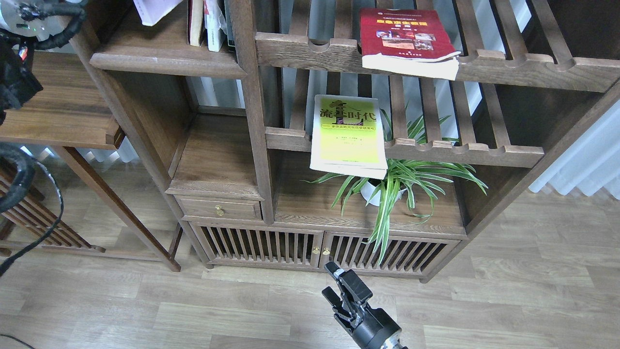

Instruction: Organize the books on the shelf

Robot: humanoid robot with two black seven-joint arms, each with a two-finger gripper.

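- The yellow-green book (pixel 348 137) lies flat on the middle slatted rack (pixel 436 148), overhanging its front.
- Probably light and bendable; grip the overhanging edge.
- Right tool (pixel 334 286): spread, holding nothing.
- Left tool: cannot tell.

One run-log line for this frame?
red book: flat, upper slatted rack | yellow-green book: flat, lower rack, overhanging | right tool: open, empty, low | left tool: not visible

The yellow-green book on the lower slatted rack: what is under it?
The yellow-green book lies flat on the slatted rack, its front overhanging. Below it stands a spider plant in a white pot. The book covers the bars beneath it and part of the plant.
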